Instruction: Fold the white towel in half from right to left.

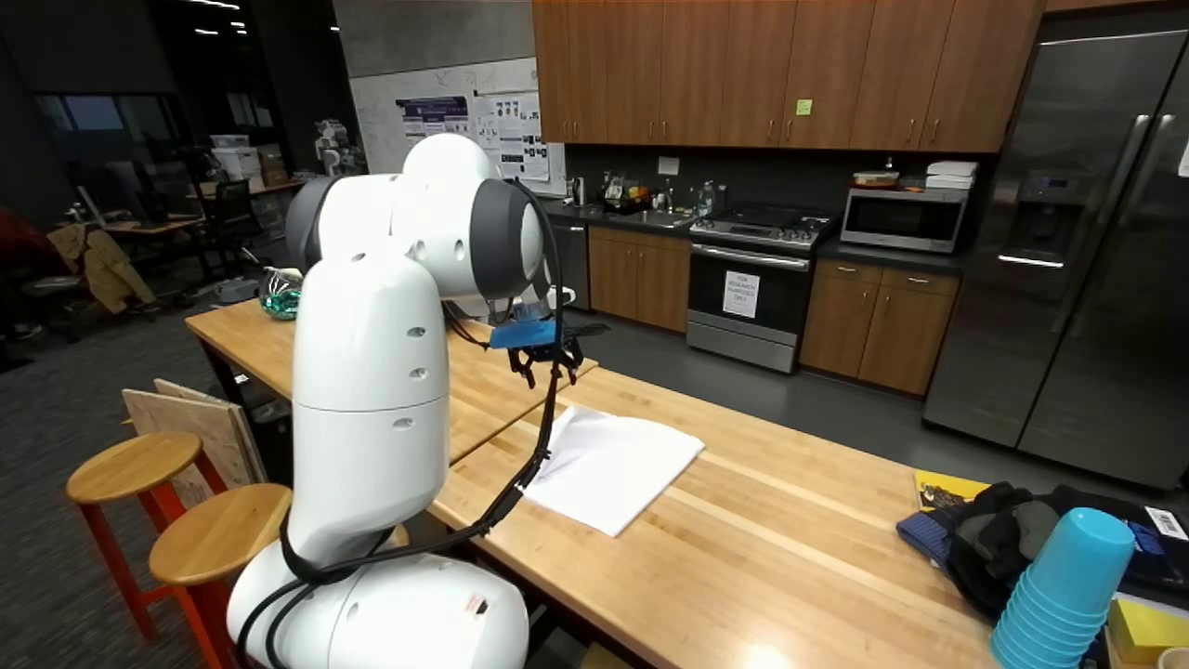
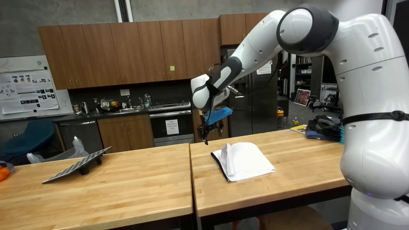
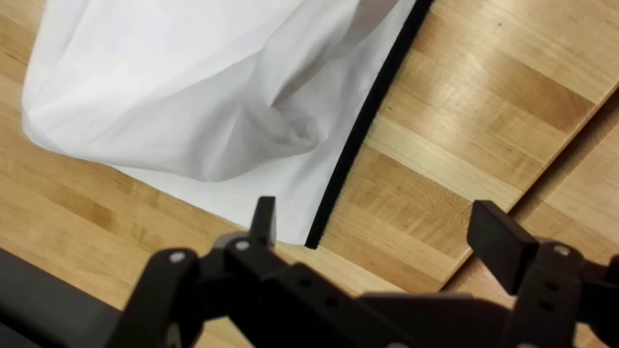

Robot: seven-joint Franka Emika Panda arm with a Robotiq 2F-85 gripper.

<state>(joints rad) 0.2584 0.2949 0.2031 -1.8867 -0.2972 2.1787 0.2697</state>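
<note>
"Wrist view shows the pincer (image 3: 372, 207) spread wide, with nothing gripped. Where does that leave the white towel (image 3: 145, 87)?"

"On the bench (image 2: 297, 153), just right of the seam (image 3: 563, 157) with the neighbouring bench (image 2: 111, 179). The pincer hangs over the towel's far left corner (image 3: 296, 234), clear of the cloth as far as I can judge."

"Is the fold made?"

"Roughly, I'd say. The top layer (image 2: 250, 159) lies over toward the left but stops short of the black edge (image 3: 370, 112) on the lower layer (image 3: 292, 212). In an exterior view, a ridge (image 2: 227, 159) stands up along that left side instead of lying flat."

"So which step is in hand?"

"The tail end of the right-to-left carry, by my reading: cloth across, pincer free of it, edges not yet matched."

"And the next move?"

"If a rough half is enough, lift away and leave it. For a neat one, I'd bring the pincer down on the ridge, pinch only the top layer and draw it left until the two edges meet, then press it flat."

"What would you watch for?"

"Catching the lower layer too. It looks like thin cloth, and a double pinch would probably drag the whole towel toward the seam."
</note>
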